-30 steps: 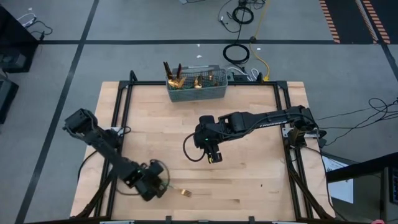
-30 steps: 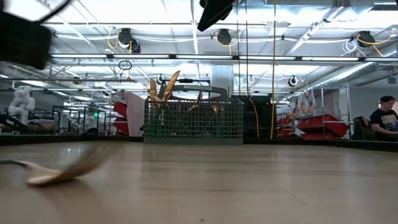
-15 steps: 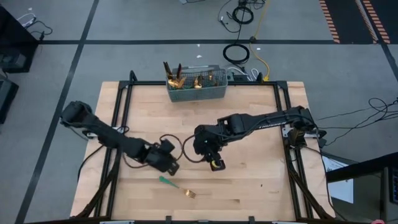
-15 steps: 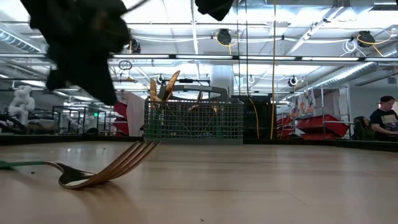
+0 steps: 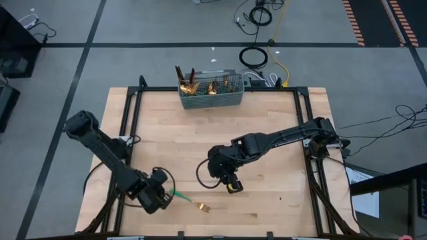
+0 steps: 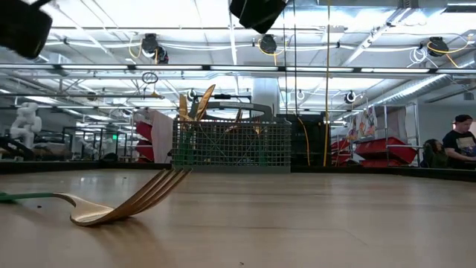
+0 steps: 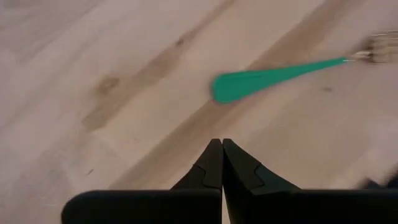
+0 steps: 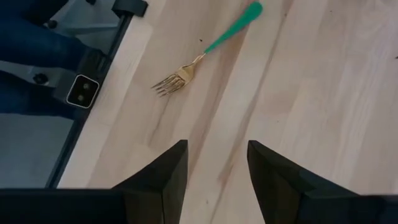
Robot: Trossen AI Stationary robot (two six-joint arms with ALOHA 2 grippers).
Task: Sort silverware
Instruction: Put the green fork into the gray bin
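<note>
One fork (image 5: 191,202) with a gold head and a teal handle lies on the table near its near edge. In the low view the fork (image 6: 123,206) rests on its curved neck, tines raised. My left gripper (image 5: 156,197) hovers shut just left of the handle's end (image 7: 264,79), apart from it; its fingertips (image 7: 222,143) are together. My right gripper (image 5: 231,185) hangs open above the table to the right of the fork (image 8: 179,75). More gold-headed silverware (image 5: 187,83) stands in the grey mesh caddy (image 5: 211,91) at the far edge.
The caddy (image 6: 231,153) sits at the middle of the far edge. Black frame rails (image 5: 130,127) run along the table's left and right sides. Bare wood lies between the arms and the caddy. A person (image 6: 457,144) is seated far behind the table on the right.
The fork, blurred and low a second ago, has come to rest with its tines raised. My left gripper swung away toward the far right, baring the teal handle, then came back down to the handle's left end. My right gripper moved steadily toward the near edge.
</note>
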